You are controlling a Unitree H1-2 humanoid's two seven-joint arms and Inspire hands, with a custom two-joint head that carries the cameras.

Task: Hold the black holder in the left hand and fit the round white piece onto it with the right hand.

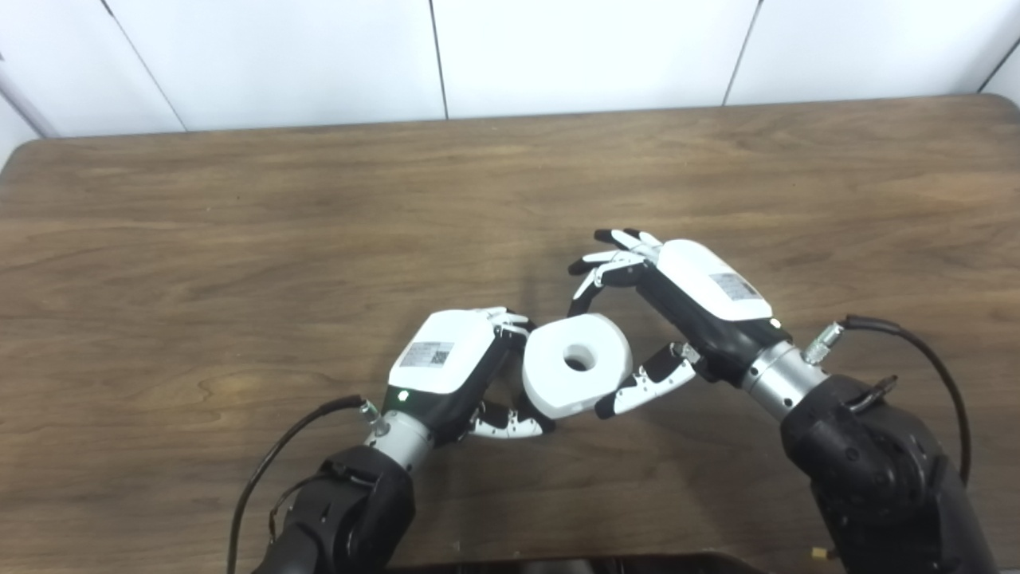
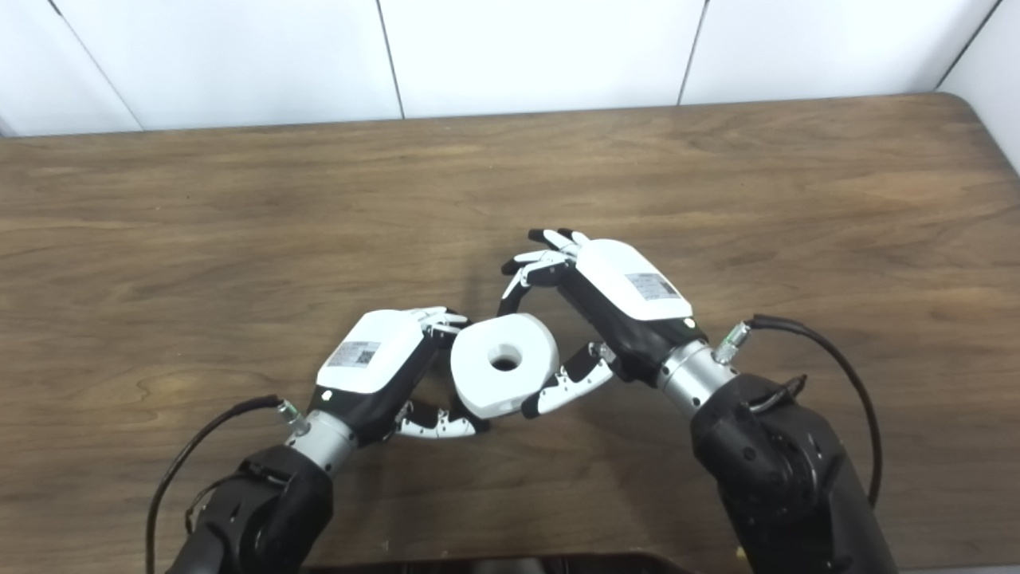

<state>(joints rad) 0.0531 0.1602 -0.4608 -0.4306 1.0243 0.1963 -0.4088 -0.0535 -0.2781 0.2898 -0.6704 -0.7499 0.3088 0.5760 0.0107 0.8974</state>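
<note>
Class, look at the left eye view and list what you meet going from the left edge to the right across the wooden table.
Left hand → round white piece with a centre hole → right hand. All lie over the brown wooden table. The black holder is not visible.

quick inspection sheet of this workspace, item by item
surface: brown wooden table, bare wood around the hands.
job's things: round white piece with a centre hole, held between both hands above the table; black holder hidden, cannot confirm it.
clutter: nothing seen.
hands: left hand closed against the piece's left side, thumb under it; right hand has its thumb on the piece's right edge, fingers curled near the top edge, contact unclear.
cables: black cable loops from the right wrist; another black cable from the left wrist.
surroundings: white panelled wall behind the table.
</note>
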